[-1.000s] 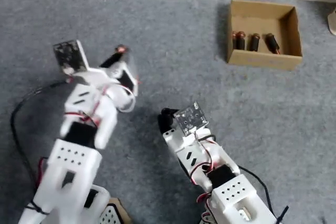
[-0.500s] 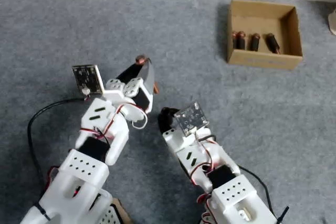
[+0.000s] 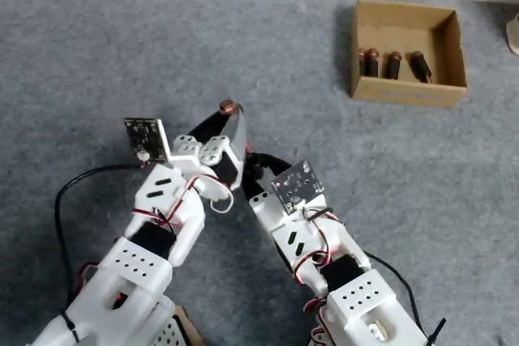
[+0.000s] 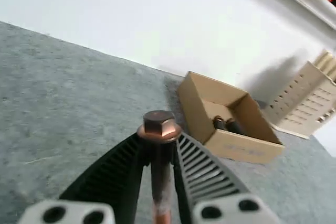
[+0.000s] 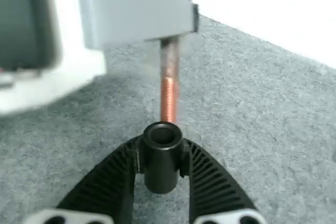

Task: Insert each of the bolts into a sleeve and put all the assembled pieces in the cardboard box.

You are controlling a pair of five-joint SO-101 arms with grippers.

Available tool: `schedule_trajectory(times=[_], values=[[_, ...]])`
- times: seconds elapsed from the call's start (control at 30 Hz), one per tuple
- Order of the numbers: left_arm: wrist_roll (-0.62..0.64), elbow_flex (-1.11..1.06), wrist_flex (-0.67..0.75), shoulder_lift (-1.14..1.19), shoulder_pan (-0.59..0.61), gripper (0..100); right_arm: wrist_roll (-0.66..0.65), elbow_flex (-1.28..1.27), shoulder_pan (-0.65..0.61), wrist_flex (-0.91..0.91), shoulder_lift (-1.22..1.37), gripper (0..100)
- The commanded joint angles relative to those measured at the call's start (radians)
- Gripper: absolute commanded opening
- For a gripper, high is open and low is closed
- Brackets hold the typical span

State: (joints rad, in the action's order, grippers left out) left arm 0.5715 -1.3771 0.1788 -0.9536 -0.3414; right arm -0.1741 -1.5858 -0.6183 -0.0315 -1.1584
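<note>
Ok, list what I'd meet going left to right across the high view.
Bolt in the left gripper → sleeve in the right gripper → cardboard box with four assembled pieces inside.

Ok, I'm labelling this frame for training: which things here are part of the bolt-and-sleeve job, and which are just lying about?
Part of the job:
copper-coloured bolt, held in the left gripper
black sleeve, held in the right gripper
cardboard box
four assembled pieces inside it

Just lying about:
pale slotted rack near the box
</note>
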Motion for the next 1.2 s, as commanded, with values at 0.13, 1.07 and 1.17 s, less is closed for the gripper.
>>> schedule_trajectory(times=[0.13, 1.07, 1.17], values=[[0.009, 0.038, 0.026, -0.058, -0.001, 1, -0.017, -0.012, 0.016, -0.019, -0.021, 0.5], [0.006, -0.028, -0.118, -0.325, -0.073, 1, -0.017, -0.018, 0.061, -0.019, -0.021, 0.5], [0.005, -0.030, -0.120, -0.325, -0.070, 1, -0.017, -0.018, 0.061, -0.019, -0.021, 0.5]])
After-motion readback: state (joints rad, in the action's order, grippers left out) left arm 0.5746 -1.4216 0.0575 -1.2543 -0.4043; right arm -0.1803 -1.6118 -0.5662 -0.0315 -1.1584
